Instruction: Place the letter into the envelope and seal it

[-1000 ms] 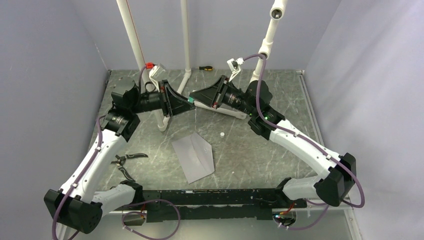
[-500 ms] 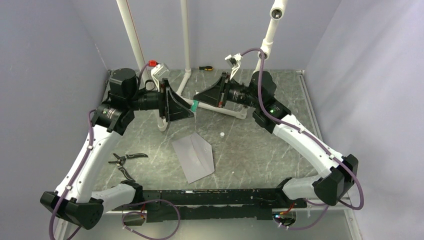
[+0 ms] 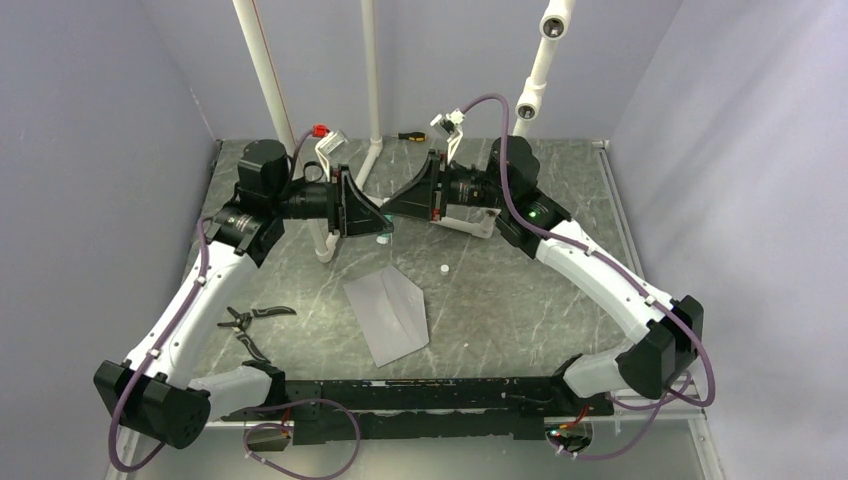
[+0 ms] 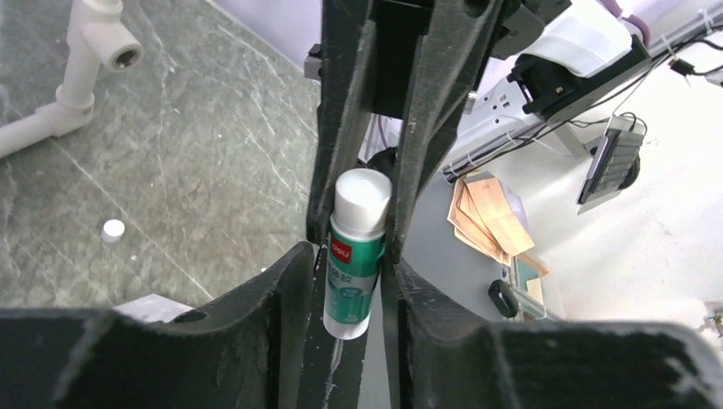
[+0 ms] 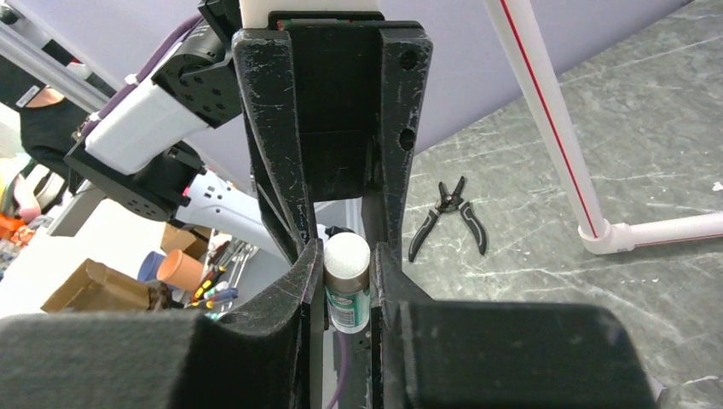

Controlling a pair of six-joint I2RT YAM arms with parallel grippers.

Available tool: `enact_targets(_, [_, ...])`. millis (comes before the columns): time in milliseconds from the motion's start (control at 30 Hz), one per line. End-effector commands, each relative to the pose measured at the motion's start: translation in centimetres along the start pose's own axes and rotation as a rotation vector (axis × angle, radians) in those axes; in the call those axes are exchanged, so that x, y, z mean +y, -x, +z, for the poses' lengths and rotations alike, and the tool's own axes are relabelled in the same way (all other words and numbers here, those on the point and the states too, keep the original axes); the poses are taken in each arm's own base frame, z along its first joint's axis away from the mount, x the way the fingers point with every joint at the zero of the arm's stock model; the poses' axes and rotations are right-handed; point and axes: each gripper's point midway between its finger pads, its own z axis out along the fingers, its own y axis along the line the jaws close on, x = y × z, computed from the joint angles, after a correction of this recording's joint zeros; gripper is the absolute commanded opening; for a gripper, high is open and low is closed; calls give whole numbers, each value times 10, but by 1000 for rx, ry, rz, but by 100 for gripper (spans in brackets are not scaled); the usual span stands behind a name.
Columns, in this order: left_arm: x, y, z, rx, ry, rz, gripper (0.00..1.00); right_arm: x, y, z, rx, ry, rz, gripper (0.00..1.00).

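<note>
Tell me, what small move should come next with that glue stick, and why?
Probably the left hand should close on the glue stick, so the right hand can let go of it. Both hands meet around it in mid-air, the right looks clamped on it, and the envelope lies on the table below.
</note>
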Motion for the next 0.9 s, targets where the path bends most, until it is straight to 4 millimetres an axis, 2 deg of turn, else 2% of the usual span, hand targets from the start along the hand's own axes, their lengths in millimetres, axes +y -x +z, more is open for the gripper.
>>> enact_targets(0, [-13,11,2,-27,-65,33,32,26,18,1,-27,94,-86,0])
enact_targets(100, [-11,10,3,-20,-75,24,7,28,21,2,-36,106,-87,0])
enact_targets(167, [-9,10,3,-23,-65,30,3,31,23,2,-48,119,-92,0])
enact_targets(200, [-10,11,3,-29,-64,40,3,32,24,1,-58,115,-89,8])
enact_targets(300, [-10,18,0,-72,-26,83,3,27,32,-3,-121,52,-85,56])
enact_targets(333, [-10,22,-1,-95,-7,104,3,24,35,-6,-154,23,-86,68])
enact_targets(400, [-12,31,-4,-148,25,145,3,21,43,-14,-232,-28,-108,83])
enact_targets(533, [-21,57,-10,-291,51,223,3,31,47,-28,-312,-29,-161,87])
enact_targets(700, [-40,92,-15,-447,21,277,3,23,44,-21,-326,-123,-206,84])
enact_targets(767, [-51,100,-16,-486,-13,318,3,24,47,-13,-339,-148,-200,81])
enact_targets(867, [-57,106,-17,-532,-36,368,3,22,57,-8,-401,-154,-136,70])
